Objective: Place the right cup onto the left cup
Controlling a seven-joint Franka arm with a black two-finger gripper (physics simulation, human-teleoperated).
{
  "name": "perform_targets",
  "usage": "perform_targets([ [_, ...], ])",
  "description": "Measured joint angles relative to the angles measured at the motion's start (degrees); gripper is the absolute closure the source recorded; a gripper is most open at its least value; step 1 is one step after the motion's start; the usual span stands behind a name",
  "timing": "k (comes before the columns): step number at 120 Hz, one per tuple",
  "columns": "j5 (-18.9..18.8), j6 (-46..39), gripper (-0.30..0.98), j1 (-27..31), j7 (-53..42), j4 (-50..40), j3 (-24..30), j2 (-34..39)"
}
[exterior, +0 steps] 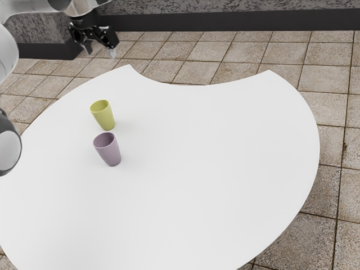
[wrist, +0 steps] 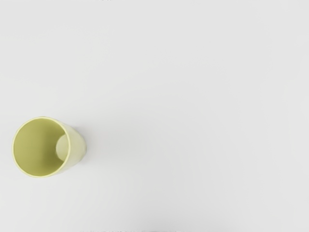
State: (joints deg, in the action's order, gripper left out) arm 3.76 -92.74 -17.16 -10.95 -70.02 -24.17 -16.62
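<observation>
Exterior view: a white table (exterior: 208, 169) with rounded sides stands on tan floor tiles (exterior: 332, 107), and its far edge curves inward between two pointed corners. On its half toward the exterior view's left, two cups stand upright, mouths up. The yellow-green cup (exterior: 104, 119) is the closer one to the pointed corner on that side, set in from the rounded edge. The purple cup (exterior: 109, 151) stands near it, farther from that corner and more toward the camera; the two are apart. Both rest on the tabletop.

The black gripper (exterior: 100, 52) hangs high above the table at the exterior view's upper left, well apart from both cups. Its two fingers are spread, with a gap between them. Behind it runs a grey, mottled wall (exterior: 225, 7) with a dark band (exterior: 225, 23) along its foot.

In the wrist view, the yellow-green cup appears from above, its round mouth facing up, its pale inner bottom partly visible and a soft shadow on the white surface beside it.
</observation>
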Motion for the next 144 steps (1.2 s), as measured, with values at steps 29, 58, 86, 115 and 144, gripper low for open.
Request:
perform_targets([
  [29, -2.13, 1.26, 0.01, -2.76, -1.76, -7.14, -0.27, 5.89],
  [58, -2.01, -6.01, 0.01, -2.70, 6.67, -27.88, 1.29, 12.47],
  [86, -1.78, -17.41, 0.02, -3.57, 16.79, -39.71, 1.93, 12.70],
  [115, -1.34, -25.69, 0.02, 0.72, 23.90, -45.38, 1.93, 10.53],
  [144, 0.27, -29.74, 0.02, 0.44, 28.66, -46.19, 2.00, 7.87],
])
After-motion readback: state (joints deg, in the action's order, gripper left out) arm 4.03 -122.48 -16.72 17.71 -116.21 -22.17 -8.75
